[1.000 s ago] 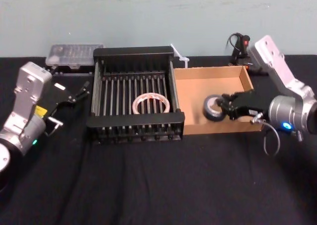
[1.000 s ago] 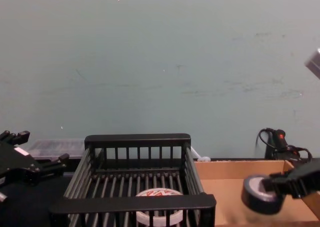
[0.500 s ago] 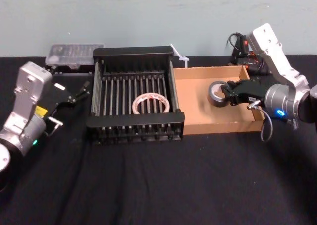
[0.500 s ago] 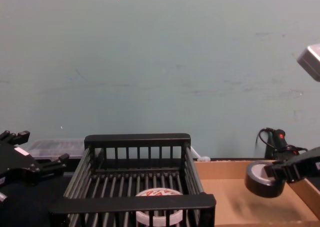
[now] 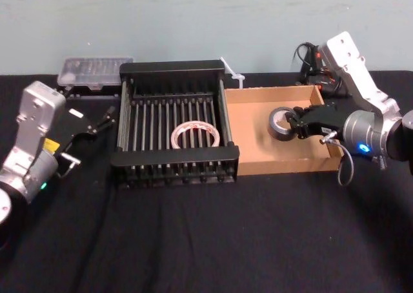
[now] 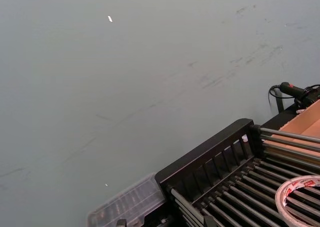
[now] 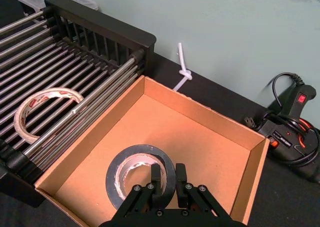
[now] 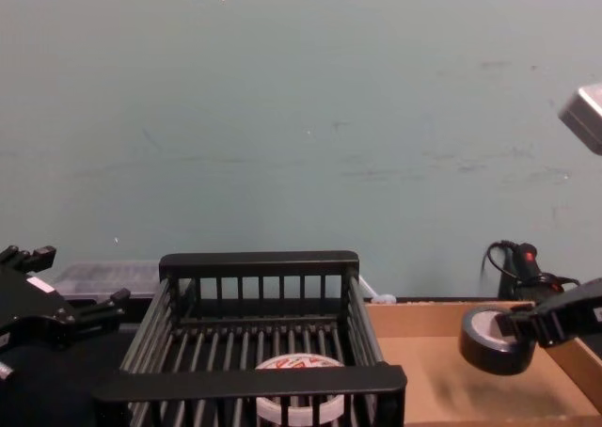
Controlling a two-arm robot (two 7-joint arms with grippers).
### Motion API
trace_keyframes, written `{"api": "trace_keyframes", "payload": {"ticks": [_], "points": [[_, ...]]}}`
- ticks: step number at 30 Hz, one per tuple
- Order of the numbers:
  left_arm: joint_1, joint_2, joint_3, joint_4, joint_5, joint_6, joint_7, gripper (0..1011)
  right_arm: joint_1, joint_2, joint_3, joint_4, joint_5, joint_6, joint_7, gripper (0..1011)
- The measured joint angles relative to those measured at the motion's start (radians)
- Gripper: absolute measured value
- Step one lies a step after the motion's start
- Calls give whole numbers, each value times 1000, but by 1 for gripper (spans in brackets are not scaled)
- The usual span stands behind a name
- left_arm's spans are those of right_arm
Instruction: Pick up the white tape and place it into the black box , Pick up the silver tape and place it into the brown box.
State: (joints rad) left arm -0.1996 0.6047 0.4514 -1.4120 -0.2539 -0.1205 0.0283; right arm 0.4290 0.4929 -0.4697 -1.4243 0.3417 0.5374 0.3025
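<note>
Silver tape held above the brown box, white tape already in the black box.

My right gripper (image 7: 167,179) has its jaws clenched on the silver tape (image 7: 142,179), tilted over the brown box (image 5: 258,166); released from here I fear it rolls or bounces out. White tape (image 5: 195,134) lies in the black box (image 5: 174,157); left gripper (image 5: 97,122) idles beside it.

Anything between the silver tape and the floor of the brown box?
Nothing visible. The right hand holds the silver tape over the brown box; the floor under it is bare cardboard. The white tape lies in the black box.
</note>
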Motion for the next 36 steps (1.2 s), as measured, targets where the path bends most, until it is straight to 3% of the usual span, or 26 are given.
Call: {"api": "trace_keyframes", "payload": {"ticks": [9, 26, 36], "points": [[0, 0, 0, 0, 0, 0, 0, 1001, -1, 1, -1, -2, 1, -1, 2, 213], [0, 0, 0, 0, 0, 0, 0, 1001, -2, 2, -1, -3, 2, -1, 3, 762], [0, 0, 0, 0, 0, 0, 0, 1001, -2, 2, -1, -3, 2, -1, 3, 1002]]}}
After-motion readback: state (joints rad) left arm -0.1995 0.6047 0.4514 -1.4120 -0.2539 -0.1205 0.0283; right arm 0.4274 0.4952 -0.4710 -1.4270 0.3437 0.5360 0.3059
